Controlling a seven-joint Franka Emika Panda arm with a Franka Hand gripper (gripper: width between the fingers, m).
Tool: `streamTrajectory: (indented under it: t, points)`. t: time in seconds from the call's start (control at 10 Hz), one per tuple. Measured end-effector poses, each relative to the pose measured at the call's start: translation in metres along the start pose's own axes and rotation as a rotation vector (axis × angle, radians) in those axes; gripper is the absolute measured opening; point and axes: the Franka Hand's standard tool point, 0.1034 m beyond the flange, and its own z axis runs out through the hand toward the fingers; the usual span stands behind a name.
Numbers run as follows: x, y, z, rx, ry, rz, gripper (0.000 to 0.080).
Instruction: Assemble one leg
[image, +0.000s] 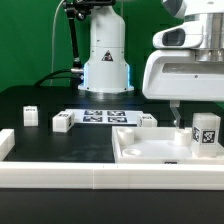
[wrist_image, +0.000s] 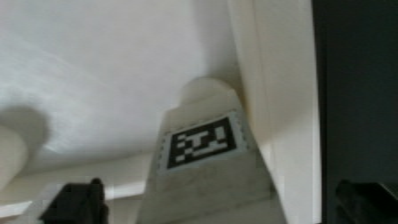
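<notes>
I see the leg (image: 206, 130) upright, long axis vertical, tag facing the exterior camera, at that view's right; end effector (image: 176, 121) spread, grasping nothing.

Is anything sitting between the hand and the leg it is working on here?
Nothing visible does. In the wrist view the leg stands directly between the two fingertips of the hand, with no other part in the gap. Whether the fingers touch it cannot be told.

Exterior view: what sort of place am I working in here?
Probably a robotics lab bench: a green backdrop, a black table with a tagged marker board, and the leg beside the hand.
</notes>
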Motion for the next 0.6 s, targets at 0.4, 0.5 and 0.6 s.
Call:
streamTrajectory:
  t: [0.4,0.5,0.6]
  points:
    - [0.0004,0.0007,0.0,-0.001,0.001,-0.055,0.0524]
    - [0.0004,0.0007,0.0,-0.002,0.001,-0.055,0.0385]
    - [0.0004,0.0007,-0.0001,-0.001,0.001,-0.055,0.0291]
